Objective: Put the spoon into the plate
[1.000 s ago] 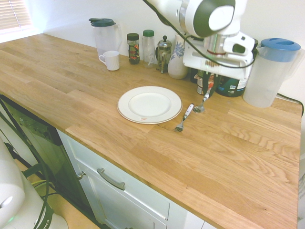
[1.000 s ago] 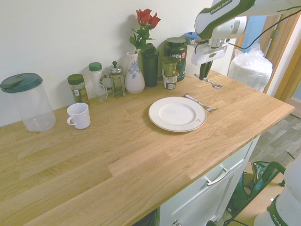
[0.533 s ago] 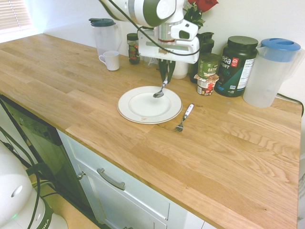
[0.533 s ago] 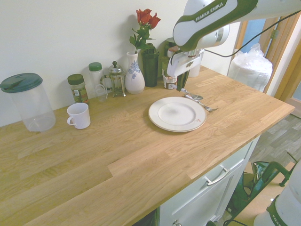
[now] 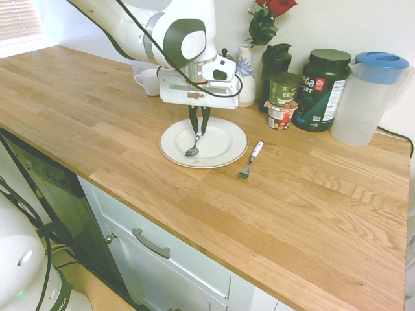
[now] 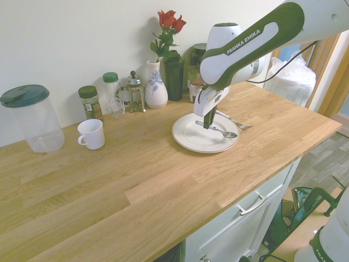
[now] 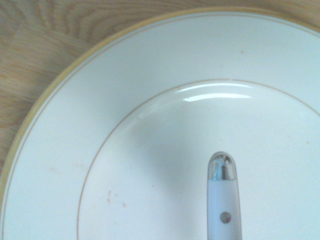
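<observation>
White-handled, the spoon [image 5: 192, 151] was clenched between the tips of the pincer [image 5: 199, 132], its shiny bowl hanging out below them, over the plate [image 5: 227, 148].

The white arm reaches down from above — its gripper [image 5: 199, 131] pointing downward, two dark fingers [image 5: 205, 119] closed together.

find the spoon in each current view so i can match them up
first exterior view: spoon over the plate's middle, left of the fork
second exterior view: spoon right of picture centre, over the plate
wrist view: only its white handle, rising from the bottom edge right of centre
shared landmark: the plate's rim
</observation>
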Robot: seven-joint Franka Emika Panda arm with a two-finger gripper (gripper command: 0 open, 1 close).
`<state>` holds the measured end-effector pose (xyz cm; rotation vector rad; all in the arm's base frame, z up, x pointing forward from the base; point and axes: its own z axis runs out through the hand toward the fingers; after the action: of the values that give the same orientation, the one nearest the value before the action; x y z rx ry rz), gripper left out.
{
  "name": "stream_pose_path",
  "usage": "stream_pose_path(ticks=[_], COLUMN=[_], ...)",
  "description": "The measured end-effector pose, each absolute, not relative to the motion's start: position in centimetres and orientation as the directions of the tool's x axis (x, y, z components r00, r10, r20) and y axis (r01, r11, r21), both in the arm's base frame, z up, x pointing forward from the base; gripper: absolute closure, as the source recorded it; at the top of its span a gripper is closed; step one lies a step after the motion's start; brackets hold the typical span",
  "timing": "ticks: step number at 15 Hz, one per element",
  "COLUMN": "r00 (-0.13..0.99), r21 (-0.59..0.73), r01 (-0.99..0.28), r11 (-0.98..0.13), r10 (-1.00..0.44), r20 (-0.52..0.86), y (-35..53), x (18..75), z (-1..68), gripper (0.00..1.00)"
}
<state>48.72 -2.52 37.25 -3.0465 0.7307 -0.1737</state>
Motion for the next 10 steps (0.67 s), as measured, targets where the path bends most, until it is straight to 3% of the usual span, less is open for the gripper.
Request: stream_pose_path(ticks=[6, 7, 10], r00=[0.886, 0.887, 0.883], r21=[-0.009, -0.005, 0.008], r01=[-0.451, -0.449, -0.458], r11=[-0.893, -0.893, -0.889], r10=[-0.449, -0.447, -0.454], r20=[0.112, 0.116, 0.119], y=[-1.5, -1.5, -1.3], x=[49.4, 49.5, 49.7], z=[35.6, 35.4, 35.0], gripper=[1.00, 0.00, 0.00])
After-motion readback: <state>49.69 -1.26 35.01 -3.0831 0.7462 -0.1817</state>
